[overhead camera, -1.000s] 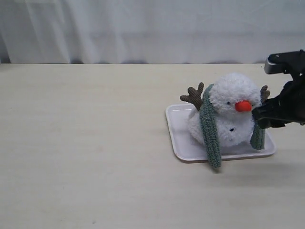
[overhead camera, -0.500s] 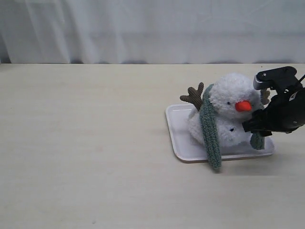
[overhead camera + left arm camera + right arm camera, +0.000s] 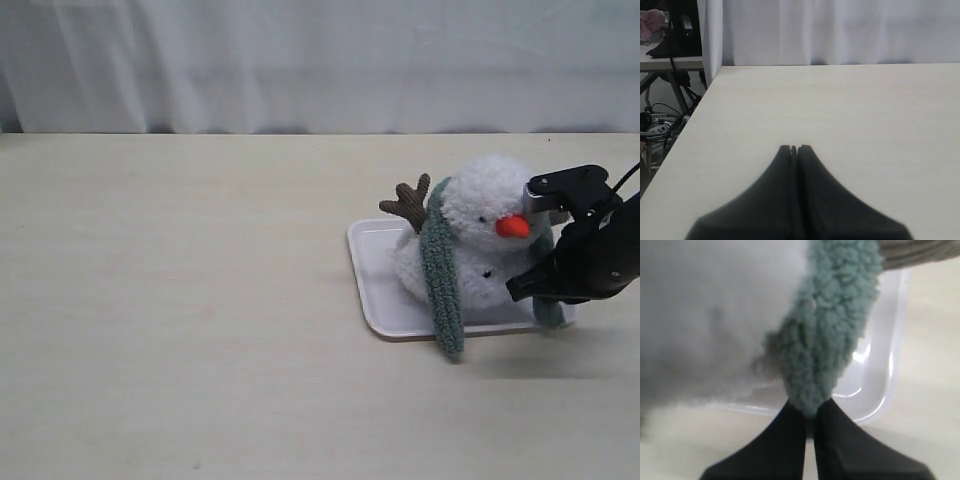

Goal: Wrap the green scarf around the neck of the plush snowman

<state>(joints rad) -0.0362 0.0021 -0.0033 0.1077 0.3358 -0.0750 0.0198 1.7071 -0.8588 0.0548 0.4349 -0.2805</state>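
Right gripper [image 3: 812,412] has come in from the right and dropped low beside the plush snowman [image 3: 478,200]. Its jaws are now pinched tight on the green scarf [image 3: 830,335], on the end hanging on that side. Scarf runs behind the snowman's neck [image 3: 470,238], other end hanging down the front past the white tray [image 3: 372,290]. I judge it's ready for the cross-over; wrap not done. Left gripper [image 3: 794,150] closed, empty, over the table [image 3: 850,105]. No readable brands, labels or writing.

The plush snowman [image 3: 478,235] sits on a white tray [image 3: 372,285], right of centre; the green scarf [image 3: 441,285] hangs down its left side over the tray's near rim; the right gripper [image 3: 522,291] meets the scarf's right end.
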